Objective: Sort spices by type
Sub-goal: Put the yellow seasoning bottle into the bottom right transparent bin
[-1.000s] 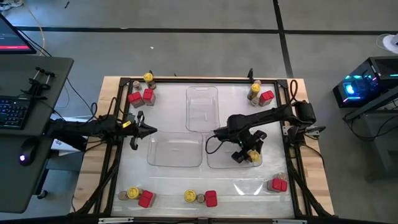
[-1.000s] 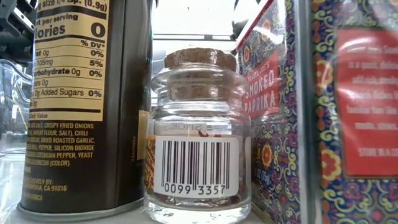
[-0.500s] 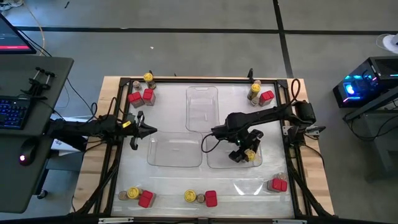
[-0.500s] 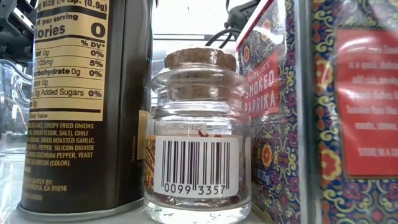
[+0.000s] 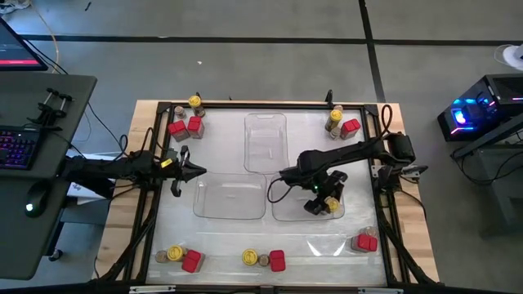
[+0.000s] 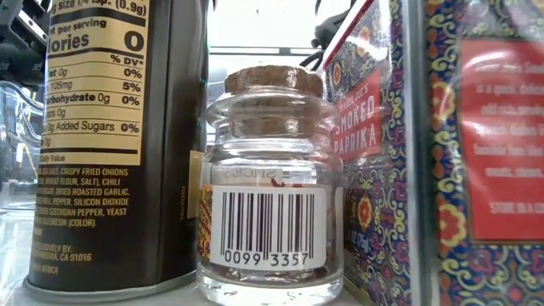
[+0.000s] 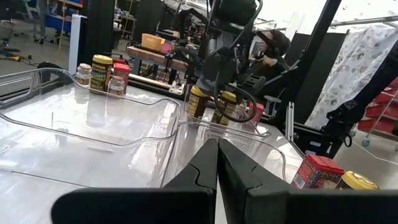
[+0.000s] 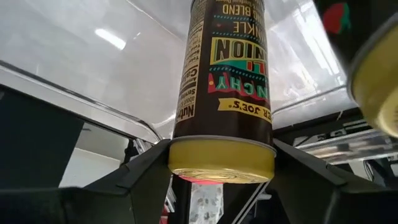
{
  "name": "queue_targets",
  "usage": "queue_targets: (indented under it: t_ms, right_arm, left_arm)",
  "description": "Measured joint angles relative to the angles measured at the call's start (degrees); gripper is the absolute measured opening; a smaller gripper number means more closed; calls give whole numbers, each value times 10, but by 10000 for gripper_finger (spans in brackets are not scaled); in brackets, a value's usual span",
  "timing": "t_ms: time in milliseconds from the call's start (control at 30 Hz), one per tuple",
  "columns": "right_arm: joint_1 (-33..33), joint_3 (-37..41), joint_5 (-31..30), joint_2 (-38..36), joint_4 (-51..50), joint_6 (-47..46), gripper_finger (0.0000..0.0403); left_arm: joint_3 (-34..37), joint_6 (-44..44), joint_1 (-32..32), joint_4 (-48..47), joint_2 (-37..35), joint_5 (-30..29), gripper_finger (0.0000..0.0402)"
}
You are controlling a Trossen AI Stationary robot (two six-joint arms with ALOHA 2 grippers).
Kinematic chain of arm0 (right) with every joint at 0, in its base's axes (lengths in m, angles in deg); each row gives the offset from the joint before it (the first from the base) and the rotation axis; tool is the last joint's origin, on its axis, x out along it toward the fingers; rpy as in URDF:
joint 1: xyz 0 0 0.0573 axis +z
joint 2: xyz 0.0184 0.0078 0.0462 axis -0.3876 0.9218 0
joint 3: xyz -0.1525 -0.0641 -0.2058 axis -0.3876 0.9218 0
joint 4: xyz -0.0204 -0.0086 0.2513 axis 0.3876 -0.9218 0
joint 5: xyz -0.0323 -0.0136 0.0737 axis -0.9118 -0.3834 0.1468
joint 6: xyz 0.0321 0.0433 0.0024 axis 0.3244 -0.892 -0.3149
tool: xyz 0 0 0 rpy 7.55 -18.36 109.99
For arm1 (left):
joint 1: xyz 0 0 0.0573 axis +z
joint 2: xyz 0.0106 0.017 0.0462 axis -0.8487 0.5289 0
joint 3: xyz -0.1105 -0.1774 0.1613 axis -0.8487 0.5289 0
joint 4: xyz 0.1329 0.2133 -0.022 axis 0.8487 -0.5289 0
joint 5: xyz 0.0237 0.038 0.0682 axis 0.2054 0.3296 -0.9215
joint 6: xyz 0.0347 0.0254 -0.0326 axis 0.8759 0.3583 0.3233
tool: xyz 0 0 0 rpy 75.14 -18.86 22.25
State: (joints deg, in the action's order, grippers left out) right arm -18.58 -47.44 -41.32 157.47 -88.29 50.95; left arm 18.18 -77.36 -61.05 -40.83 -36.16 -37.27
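Yellow-lidded onion blend jar [image 8: 224,81] stands upright in the tray [image 5: 282,211] at 4 o'clock, lid between still-open right gripper [image 5: 324,202] fingers; left gripper [image 7: 217,163] pinched shut, empty, 9 o'clock

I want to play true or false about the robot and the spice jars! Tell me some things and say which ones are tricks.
1. The right gripper has a yellow-lidded round jar between its fingers. True.
2. The left gripper is wide open. False: its fingers are shut together.
3. The right gripper is over the clear plastic tray on the right side of the table. True.
4. The cork-stoppered glass jar has a red lid. False: its stopper is tan cork.
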Motion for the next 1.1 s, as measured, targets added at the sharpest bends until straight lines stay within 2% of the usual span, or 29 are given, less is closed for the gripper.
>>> queue_targets:
  t_ms: [200, 1100]
  right_arm:
    - [3, 0, -8, 0, 8, 29, 252]
    - [3, 0, -14, 0, 5, 2, 253]
  left_arm:
    - [0, 0, 0, 0, 0, 0, 0]
    - [0, 0, 0, 0, 0, 0, 0]
